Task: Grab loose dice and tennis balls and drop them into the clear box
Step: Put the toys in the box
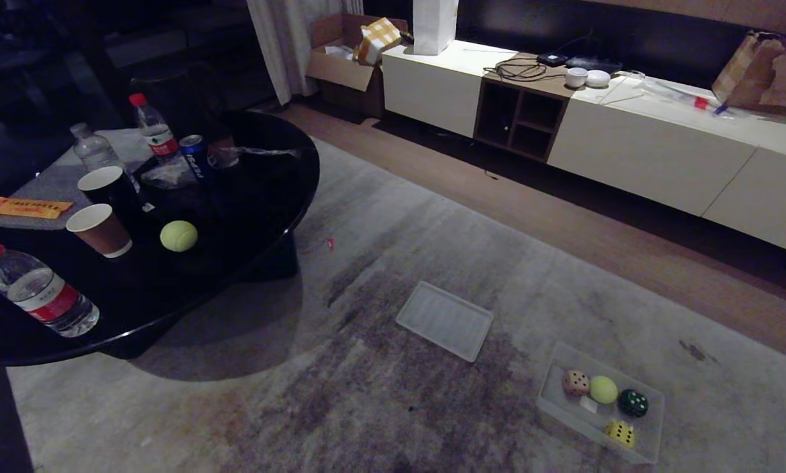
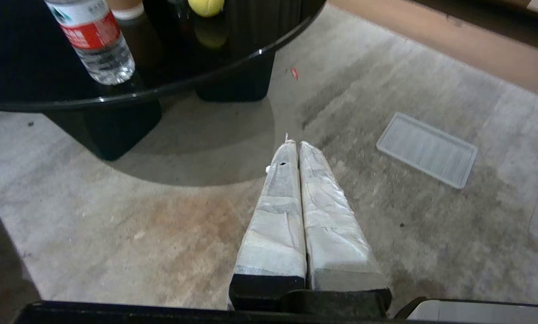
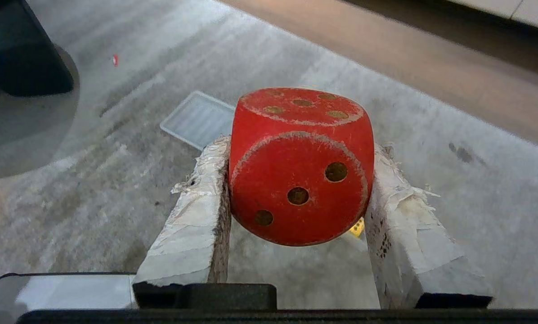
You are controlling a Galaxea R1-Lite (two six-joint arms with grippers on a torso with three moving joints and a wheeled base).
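Note:
My right gripper (image 3: 301, 148) is shut on a red die (image 3: 300, 166), held above the carpet; a corner of a yellow die (image 3: 356, 228) peeks out beneath it. In the head view the clear box (image 1: 654, 420) sits on the carpet at the lower right. It holds a beige die (image 1: 576, 382), a tennis ball (image 1: 603, 389), a dark green die (image 1: 633, 403) and the yellow die (image 1: 620, 432). Another tennis ball (image 1: 179, 236) rests on the black table. My left gripper (image 2: 294, 144) is shut and empty over the carpet. Neither arm shows in the head view.
A ribbed white panel (image 1: 445, 320) lies on the carpet left of the box. The round black table (image 1: 261, 197) carries water bottles, paper cups and a can. A small red cap (image 1: 330, 244) lies by the table. A low white cabinet (image 1: 629, 144) lines the far wall.

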